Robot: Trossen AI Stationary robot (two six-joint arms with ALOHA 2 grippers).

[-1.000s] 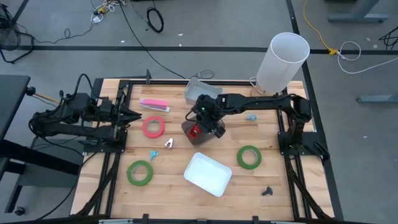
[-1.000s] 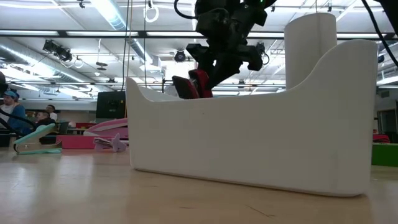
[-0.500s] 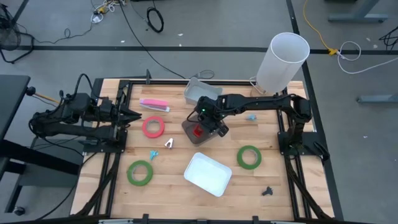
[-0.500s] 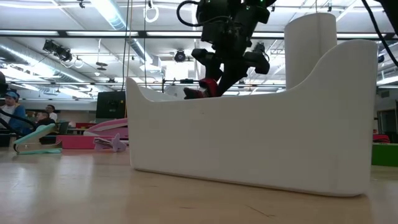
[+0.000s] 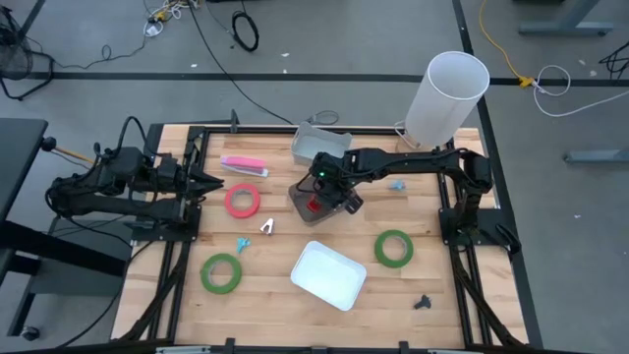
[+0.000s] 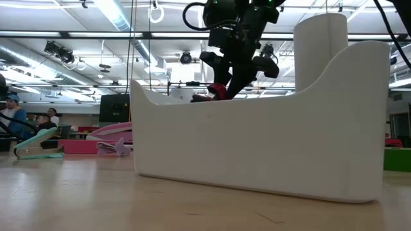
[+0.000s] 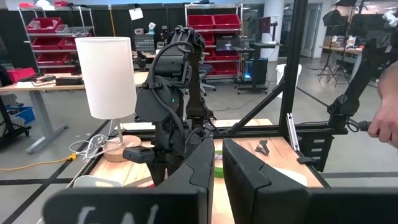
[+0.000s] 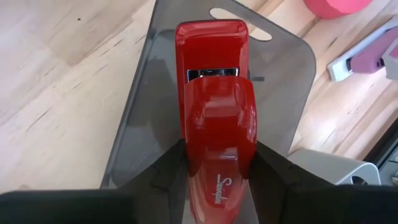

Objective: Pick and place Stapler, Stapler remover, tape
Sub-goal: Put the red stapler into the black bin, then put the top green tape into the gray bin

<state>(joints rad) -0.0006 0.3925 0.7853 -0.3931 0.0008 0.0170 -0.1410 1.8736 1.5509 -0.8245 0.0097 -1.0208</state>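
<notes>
Gripping the red stapler (image 8: 214,124) by its sides, the right hand (image 5: 324,202) hangs directly over a grey tray (image 8: 149,112) at mid-table, stapler's long axis running along the tray's length. Left hand (image 5: 211,182) waits clenched at the table's left edge, farther off.

Robotics lab, red parts bins (image 7: 233,22) on racks, workbenches (image 7: 37,84), ceiling strip lights (image 6: 115,16)

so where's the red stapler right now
In the high view the red stapler sits mid-table, gripped by the right claw over a dark grey tray, between the red-pink tape roll and the white bin.
</notes>
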